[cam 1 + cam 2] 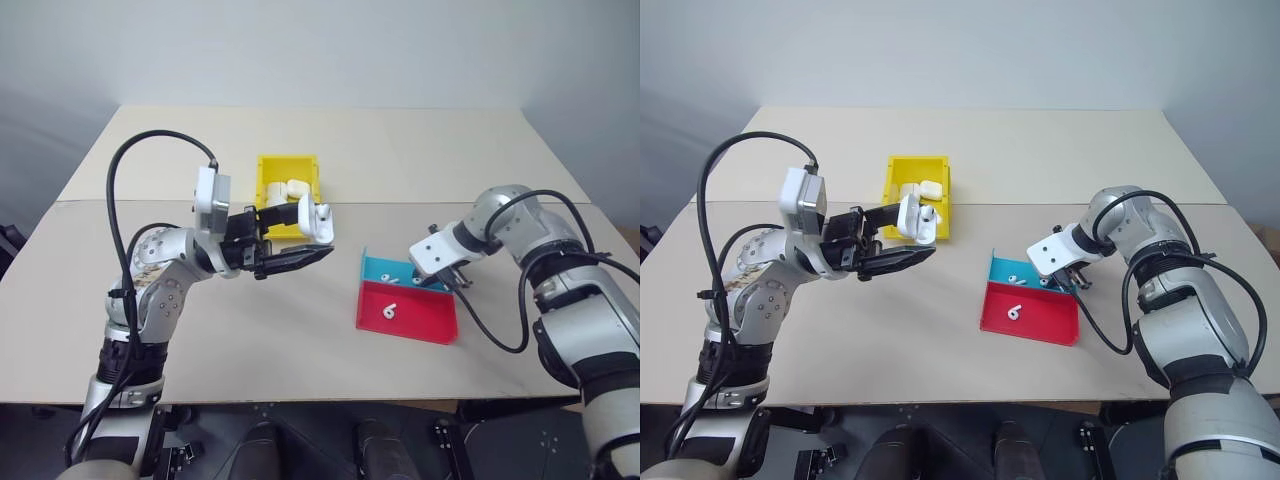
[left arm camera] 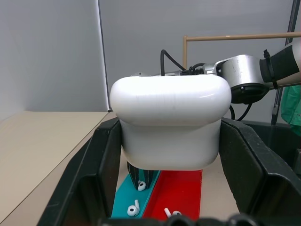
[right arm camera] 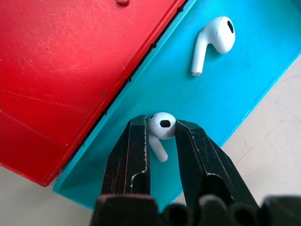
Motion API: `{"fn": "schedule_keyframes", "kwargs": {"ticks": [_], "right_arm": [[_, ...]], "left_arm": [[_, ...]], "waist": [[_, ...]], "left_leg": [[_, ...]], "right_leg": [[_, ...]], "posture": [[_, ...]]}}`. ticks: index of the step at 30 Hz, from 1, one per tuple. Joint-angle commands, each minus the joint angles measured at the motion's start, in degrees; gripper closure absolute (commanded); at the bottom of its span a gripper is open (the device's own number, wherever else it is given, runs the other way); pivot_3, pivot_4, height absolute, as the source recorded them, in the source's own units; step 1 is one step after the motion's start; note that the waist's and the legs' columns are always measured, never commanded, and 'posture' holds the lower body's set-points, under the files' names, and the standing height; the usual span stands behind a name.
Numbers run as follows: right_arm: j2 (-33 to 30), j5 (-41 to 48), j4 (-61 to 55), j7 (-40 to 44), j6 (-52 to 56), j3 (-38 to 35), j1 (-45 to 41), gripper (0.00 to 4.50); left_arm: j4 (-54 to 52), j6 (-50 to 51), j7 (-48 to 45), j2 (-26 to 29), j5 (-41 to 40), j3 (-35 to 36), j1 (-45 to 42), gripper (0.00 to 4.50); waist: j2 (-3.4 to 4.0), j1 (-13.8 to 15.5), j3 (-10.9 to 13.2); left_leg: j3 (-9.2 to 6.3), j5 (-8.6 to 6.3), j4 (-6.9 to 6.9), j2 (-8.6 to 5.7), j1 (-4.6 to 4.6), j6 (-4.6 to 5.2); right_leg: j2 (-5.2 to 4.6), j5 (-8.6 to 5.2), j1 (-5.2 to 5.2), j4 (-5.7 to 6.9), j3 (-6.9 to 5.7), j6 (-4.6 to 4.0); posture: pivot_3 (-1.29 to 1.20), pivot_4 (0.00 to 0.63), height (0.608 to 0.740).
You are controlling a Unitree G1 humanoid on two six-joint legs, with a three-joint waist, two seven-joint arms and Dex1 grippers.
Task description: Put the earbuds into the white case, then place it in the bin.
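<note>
My left gripper [image 1: 315,234] is shut on the white case [image 1: 320,222], held above the table between the bin and the tray; the case [image 2: 170,123] sits between both black fingers. At the teal end of the tray, my right gripper [image 3: 161,131] points down, its fingers closed on the head of one earbud [image 3: 162,126] that still rests on the teal floor. A second earbud [image 3: 214,40] lies loose in the teal section. Another earbud [image 1: 389,311] lies on the red section. The yellow bin [image 1: 268,178] stands behind the left gripper.
The flat red-and-teal tray [image 1: 425,326] lies right of centre on the beige table. White items [image 1: 290,190] sit inside the bin. A seam crosses the table under the bin, with bare surface in front and on the left.
</note>
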Motion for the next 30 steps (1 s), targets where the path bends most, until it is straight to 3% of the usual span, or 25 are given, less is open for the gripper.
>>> {"fn": "schedule_keyframes", "kwargs": {"ticks": [1, 7, 11, 15, 18, 24, 30], "right_arm": [[-0.51, 2.08, -1.02, 0.46, 3.98, -2.89, 0.35, 3.76], [-2.4, 14.38, -10.32, 6.0, 22.67, -13.67, -0.7, 3.76], [-4.78, 27.4, -38.66, 2.63, 49.82, -22.9, 6.24, 3.76], [-3.57, 46.98, -61.6, -7.38, 82.57, -35.34, 9.53, 3.76], [0.69, 60.5, -72.08, -17.99, 99.16, -45.17, 10.14, 3.76], [13.38, 76.72, -81.48, -39.56, 113.91, -55.33, 10.3, 3.76], [17.42, 83.14, -86.89, -50.51, 112.67, -54.35, 15.81, 3.76]], "left_arm": [[-1.94, -0.35, 0.03, 0.43, -0.95, 1.04, -0.42, 1.72], [0.28, -0.64, -1.26, -0.11, -0.66, 0.32, -2.51, 1.72], [2.82, -1.17, -1.74, -1.08, -0.01, -0.04, -4.9, 1.72], [5.08, -1.61, -2.37, -2.12, 0.48, -0.75, -6.75, 1.72], [6.49, -1.82, -2.81, -2.78, 0.86, -1.37, -7.94, 1.72], [8.69, -2.01, -3.24, -4.27, 1.45, -1.78, -10.07, 1.72], [9.11, -1.81, -3.59, -5.49, 1.74, -2.27, -11.64, 1.72]], "waist": [[0.0, 0.01, 0.0], [0.06, 0.09, 0.04], [0.06, 0.51, 0.04], [0.06, 0.86, 0.04], [0.05, 1.01, 0.04], [0.06, 0.73, 0.03], [0.06, 0.56, 0.03]], "left_leg": [[0.0, 0.01, 0.0, 0.0, 0.0, -0.01], [-0.01, 0.03, -0.01, 0.0, -0.04, -0.04], [-0.04, 0.02, -0.03, 0.01, -0.08, -0.03], [-0.07, 0.02, -0.01, 0.0, -0.16, -0.03], [-0.09, 0.02, 0.01, 0.0, -0.14, -0.03], [-0.1, 0.01, 0.0, -0.01, -0.12, -0.02], [-0.2, 0.01, 0.01, -0.03, -0.35, -0.02]], "right_leg": [[0.0, 0.0, 0.0, 0.0, 0.0, 0.0], [0.0, 0.0, -0.05, 0.02, 0.0, 0.0], [0.0, 0.0, -0.07, 0.02, -0.02, 0.0], [0.0, 0.0, -0.1, 0.05, -0.04, 0.0], [0.0, 0.0, -0.08, 0.03, -0.06, -0.01], [0.01, 0.0, -0.07, 0.07, -0.06, -0.01], [0.0, 0.01, -0.19, 0.05, -0.1, 0.02]], "posture": [[0.0, 0.15, 0.74], [0.0, 0.15, 0.74], [0.0, 0.15, 0.74], [0.0, 0.15, 0.74], [0.0, 0.15, 0.74], [0.0, 0.15, 0.74], [0.0, 0.15, 0.74]]}}
